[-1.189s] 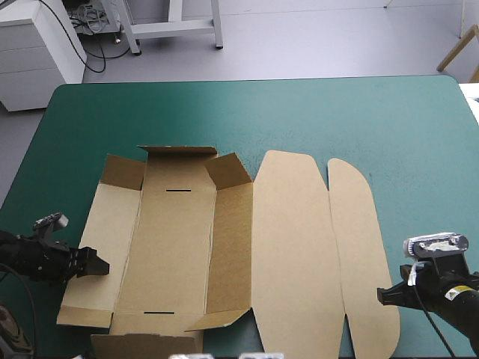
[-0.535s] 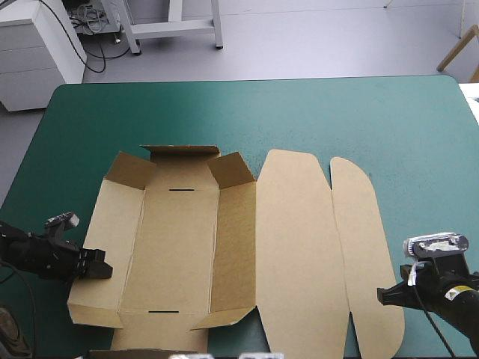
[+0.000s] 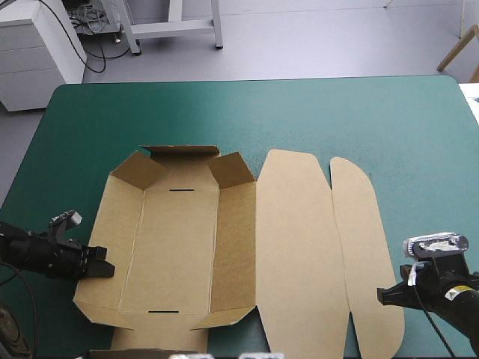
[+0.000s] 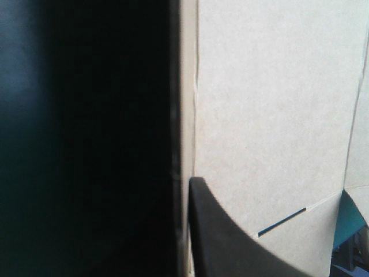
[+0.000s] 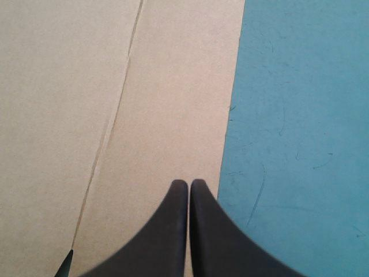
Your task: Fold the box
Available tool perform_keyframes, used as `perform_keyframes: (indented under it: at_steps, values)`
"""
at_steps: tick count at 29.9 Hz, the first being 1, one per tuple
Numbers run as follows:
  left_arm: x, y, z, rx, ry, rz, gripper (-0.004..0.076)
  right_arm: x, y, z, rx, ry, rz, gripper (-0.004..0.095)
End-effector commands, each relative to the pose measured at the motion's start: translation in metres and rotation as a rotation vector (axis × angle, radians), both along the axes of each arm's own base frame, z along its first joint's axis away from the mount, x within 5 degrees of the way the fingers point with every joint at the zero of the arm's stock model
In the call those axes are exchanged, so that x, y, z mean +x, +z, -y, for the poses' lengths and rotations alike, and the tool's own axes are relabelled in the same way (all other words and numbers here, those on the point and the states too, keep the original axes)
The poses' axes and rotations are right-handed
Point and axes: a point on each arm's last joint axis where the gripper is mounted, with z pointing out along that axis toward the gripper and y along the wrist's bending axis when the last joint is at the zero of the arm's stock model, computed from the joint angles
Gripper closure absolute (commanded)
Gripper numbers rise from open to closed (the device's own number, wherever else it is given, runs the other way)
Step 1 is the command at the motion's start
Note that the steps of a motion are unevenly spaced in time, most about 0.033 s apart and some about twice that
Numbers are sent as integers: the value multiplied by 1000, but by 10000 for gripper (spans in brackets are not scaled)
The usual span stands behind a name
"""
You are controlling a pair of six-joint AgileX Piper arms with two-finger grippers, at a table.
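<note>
box, mostly flat, left wall seemingly raised

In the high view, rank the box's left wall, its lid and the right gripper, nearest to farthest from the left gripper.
1. The left wall: held by the left gripper, on the left side of the box.
2. The lid: flat, right of the tray part.
3. The right gripper: far right, at the near side.

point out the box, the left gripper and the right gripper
box (image 3: 299, 247): high view, flat lid panel
left gripper (image 3: 103, 265): high view, fingertips at box's left wall
right gripper (image 5: 189, 190): right wrist view, shut fingertips
</note>
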Motion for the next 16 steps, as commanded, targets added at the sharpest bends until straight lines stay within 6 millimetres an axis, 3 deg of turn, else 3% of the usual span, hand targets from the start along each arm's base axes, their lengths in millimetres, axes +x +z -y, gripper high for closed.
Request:
perform_keyframes:
  at_steps: [1, 9, 16]
  values:
    - [-1, 9, 4, -20, -34, 6, 734, 4, 11, 0, 0, -5, 73, 912]
    - [22, 33, 14, 40, -97, 63, 734, 4, 11, 0, 0, -5, 73, 912]
    - [60, 82, 40, 185, -267, 261, 734, 4, 11, 0, 0, -5, 73, 912]
